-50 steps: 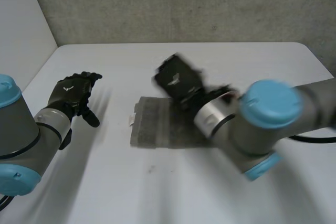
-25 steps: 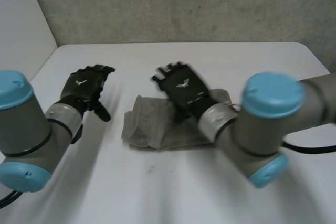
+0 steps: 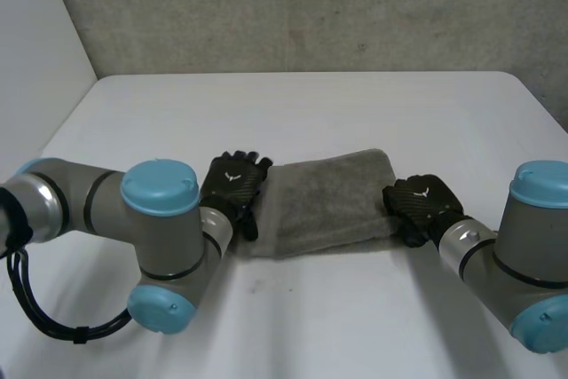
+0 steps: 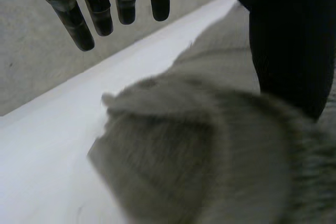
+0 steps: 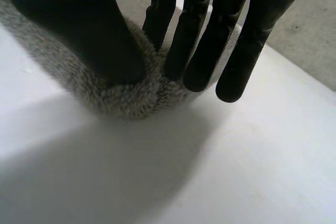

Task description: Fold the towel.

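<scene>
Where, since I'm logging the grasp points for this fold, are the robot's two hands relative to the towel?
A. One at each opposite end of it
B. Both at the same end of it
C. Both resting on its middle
A: in the head view the left hand sits at one end of the towel and the right hand at the opposite end.

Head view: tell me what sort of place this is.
Probably a robotics lab or test cell: a bare white table, a rough concrete wall behind it, and the robot's left hand and right hand at opposite ends of a grey towel.
</scene>
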`<state>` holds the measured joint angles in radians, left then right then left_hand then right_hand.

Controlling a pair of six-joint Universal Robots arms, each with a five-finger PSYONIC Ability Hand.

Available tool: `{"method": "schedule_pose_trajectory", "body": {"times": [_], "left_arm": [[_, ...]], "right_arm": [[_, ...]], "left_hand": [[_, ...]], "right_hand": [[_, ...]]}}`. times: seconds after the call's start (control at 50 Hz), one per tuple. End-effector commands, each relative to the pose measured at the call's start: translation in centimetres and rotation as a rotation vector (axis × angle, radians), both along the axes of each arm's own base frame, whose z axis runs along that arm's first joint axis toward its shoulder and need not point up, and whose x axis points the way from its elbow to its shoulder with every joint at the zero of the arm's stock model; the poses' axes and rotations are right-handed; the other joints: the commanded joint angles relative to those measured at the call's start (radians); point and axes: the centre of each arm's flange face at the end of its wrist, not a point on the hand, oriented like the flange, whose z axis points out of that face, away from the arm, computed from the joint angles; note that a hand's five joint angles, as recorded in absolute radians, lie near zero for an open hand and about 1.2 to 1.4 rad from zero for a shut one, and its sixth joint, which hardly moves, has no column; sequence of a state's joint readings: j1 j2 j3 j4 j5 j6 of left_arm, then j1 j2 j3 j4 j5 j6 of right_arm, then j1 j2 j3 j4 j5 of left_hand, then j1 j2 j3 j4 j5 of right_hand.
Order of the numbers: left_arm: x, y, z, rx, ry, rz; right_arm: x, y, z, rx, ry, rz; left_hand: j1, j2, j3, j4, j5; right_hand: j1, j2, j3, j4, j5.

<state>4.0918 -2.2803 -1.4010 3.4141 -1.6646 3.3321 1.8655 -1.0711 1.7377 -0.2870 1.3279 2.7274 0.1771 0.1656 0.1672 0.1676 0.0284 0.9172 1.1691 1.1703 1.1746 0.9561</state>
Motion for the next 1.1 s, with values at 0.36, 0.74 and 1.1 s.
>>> {"method": "schedule_pose_trajectory", "body": {"times": [0.36,0.74,1.1], "left_arm": [[6.2,2.6,7.7,-0.126,0.011,0.183],[8.6,0.4,8.4,-0.062,0.17,0.238],[1.1,1.0,6.0,0.195,0.285,0.113]], "right_arm": [[14.3,5.8,7.2,-0.484,0.066,0.39],[16.1,9.1,5.3,-0.311,-0.068,0.473],[9.0,1.3,8.7,0.135,-0.416,0.133]], "left_hand": [[-0.003,0.009,0.007,0.007,-0.028],[0.007,0.018,0.017,0.016,-0.019],[0.022,0.033,0.032,0.031,-0.004]], "right_hand": [[0.479,0.227,0.226,0.222,0.266],[-0.743,-0.995,-0.996,-1.0,-0.956],[-0.743,-0.995,-0.996,-1.0,-0.956]]}}
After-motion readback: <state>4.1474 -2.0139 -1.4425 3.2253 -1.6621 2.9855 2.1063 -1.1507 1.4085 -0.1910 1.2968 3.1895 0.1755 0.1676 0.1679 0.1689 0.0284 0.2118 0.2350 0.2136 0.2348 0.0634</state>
